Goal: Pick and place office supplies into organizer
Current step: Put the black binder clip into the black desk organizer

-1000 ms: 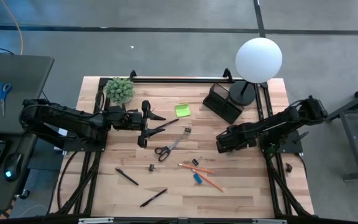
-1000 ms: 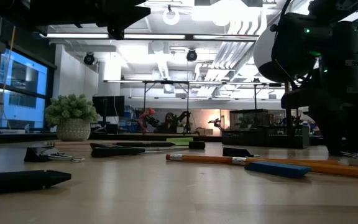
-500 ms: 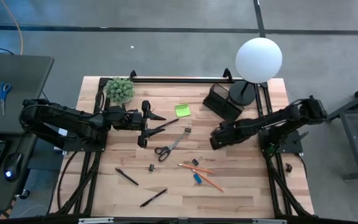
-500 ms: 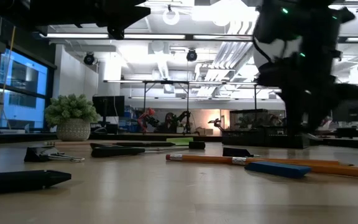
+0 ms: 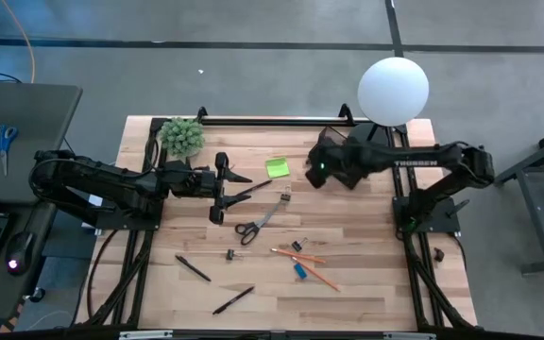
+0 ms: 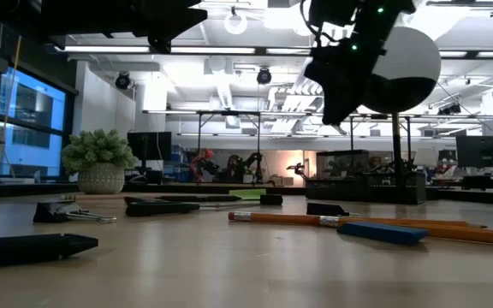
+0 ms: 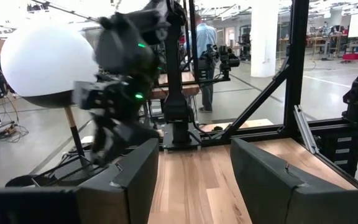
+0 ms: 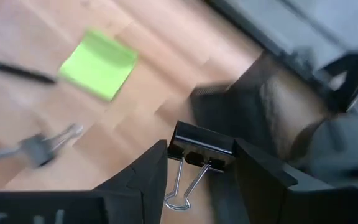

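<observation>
Black pens number three [image 5: 193, 268], pencils two [image 5: 298, 255], scissors one [image 5: 253, 225].

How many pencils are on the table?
2. One orange pencil lies near the table's front middle. The second pencil lies just in front of it, beside the small blue piece. Others could hide under the arms.

Black binder clip [image 8: 201, 149] in right claw [image 8: 197, 163], over organizer [image 8: 253, 118].
</observation>
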